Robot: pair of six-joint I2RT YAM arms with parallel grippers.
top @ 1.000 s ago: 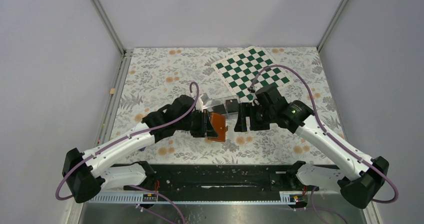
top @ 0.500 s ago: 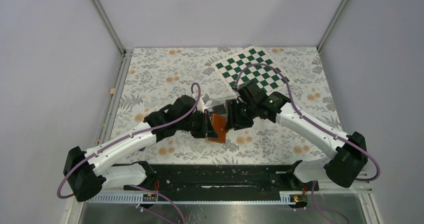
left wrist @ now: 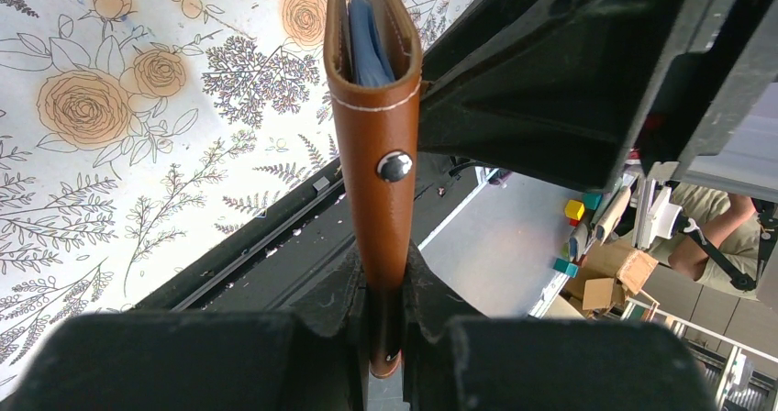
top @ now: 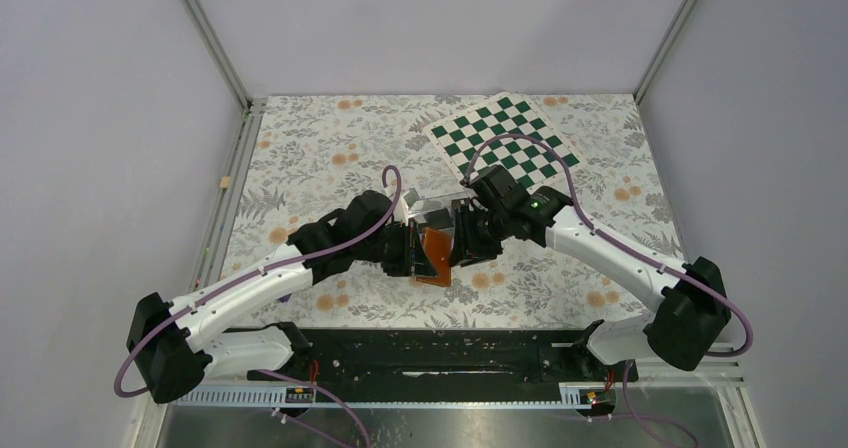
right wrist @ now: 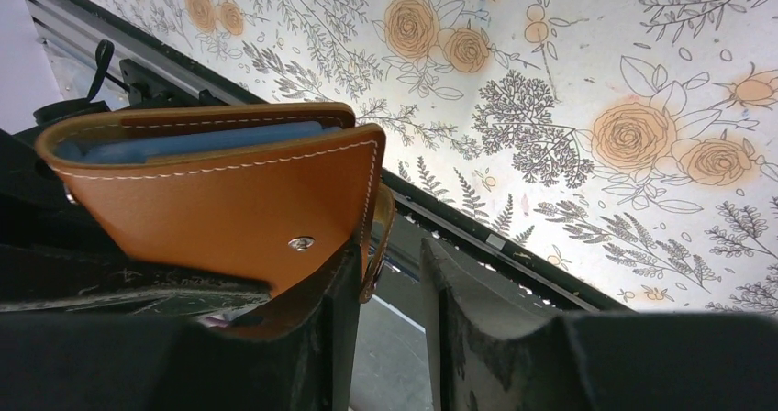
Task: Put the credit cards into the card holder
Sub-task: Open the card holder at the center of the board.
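Floral cloth — left gripper clamps card holder, jutting straight out; right gripper gapes alongside.

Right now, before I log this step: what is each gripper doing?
Left gripper: closed on the card holder.
Right gripper: open, the snap tab between its jaws, not clamped.

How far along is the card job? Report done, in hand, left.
Done: the wallet is lifted off the table, clamped in the left gripper. In hand: the right gripper, jaws open, straddles its snap tab. Left: everything with the cards; none shows in the blue sleeves.
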